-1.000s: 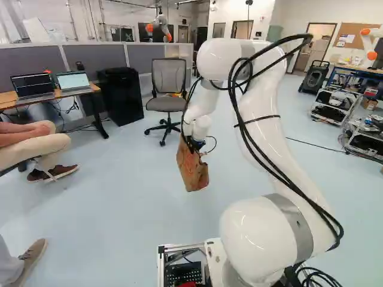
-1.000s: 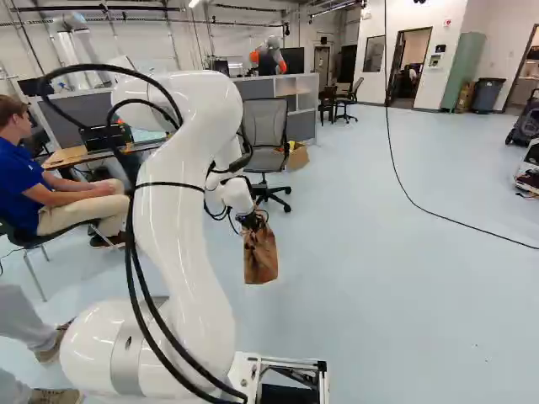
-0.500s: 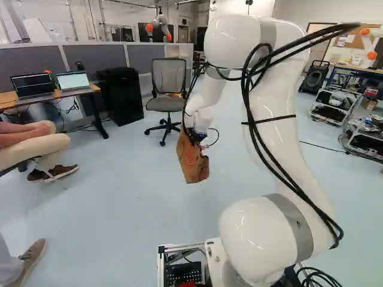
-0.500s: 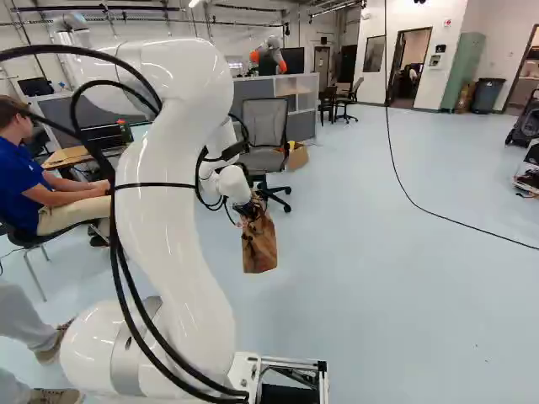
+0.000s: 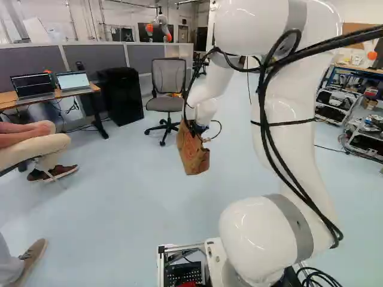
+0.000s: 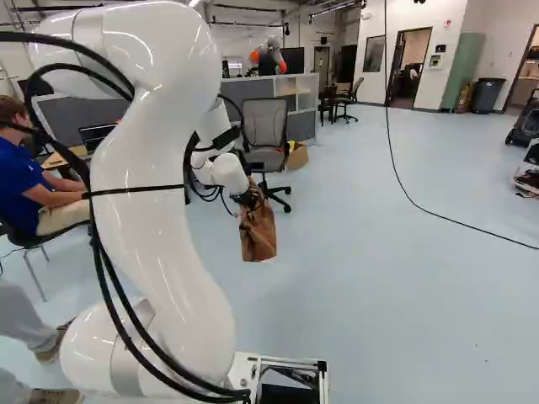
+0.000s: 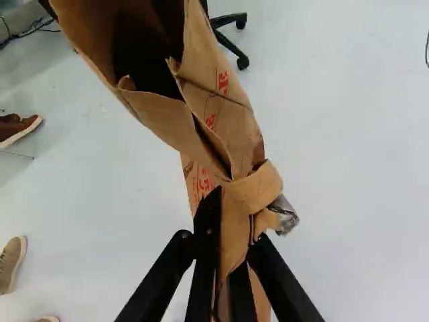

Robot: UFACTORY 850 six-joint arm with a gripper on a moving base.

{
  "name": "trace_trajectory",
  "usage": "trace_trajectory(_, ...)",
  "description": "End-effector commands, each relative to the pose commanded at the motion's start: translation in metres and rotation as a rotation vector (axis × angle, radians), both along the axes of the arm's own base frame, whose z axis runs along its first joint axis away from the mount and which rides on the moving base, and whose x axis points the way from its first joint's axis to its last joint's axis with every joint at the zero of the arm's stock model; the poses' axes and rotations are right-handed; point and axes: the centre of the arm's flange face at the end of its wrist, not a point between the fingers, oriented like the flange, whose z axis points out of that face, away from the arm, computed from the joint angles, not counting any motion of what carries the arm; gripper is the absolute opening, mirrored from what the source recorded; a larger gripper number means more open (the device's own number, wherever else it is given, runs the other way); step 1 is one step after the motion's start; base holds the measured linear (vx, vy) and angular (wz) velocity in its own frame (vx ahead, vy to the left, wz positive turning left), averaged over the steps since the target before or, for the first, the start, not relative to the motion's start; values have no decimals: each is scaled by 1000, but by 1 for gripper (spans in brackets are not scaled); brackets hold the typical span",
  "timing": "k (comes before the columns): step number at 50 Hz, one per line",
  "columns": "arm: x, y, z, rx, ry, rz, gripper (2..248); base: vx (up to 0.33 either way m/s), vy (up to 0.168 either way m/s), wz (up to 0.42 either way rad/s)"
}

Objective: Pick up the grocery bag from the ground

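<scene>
- And the bag (image 5: 193, 154) hangs above the floor (image 5: 131, 197), held near its mouth, likely so its weight swings below!
- The gripper (image 7: 234, 236) has its jaws clamped on the bag's bunched paper, a fold probably thick enough to bite on.
- The contact itself? Buried in creases!
- The mouth runs out of the wrist view, inside dark: contents, can't tell.
- Grey scrap (image 7: 286, 213) by the fold: unclear what.

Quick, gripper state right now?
Gripper: closed on the paper bag, a finger on each side of its bunched paper; the bag hangs from it.
</scene>
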Motion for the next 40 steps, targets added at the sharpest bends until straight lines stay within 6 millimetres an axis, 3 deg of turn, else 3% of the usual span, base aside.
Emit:
trace_trajectory(9, -3, 0, 12, 2, -20, 0, 19, 0, 0, 0)
trace_trajectory(40, -9, -2, 16, 2, -36, -1, 19, 0, 0, 0)
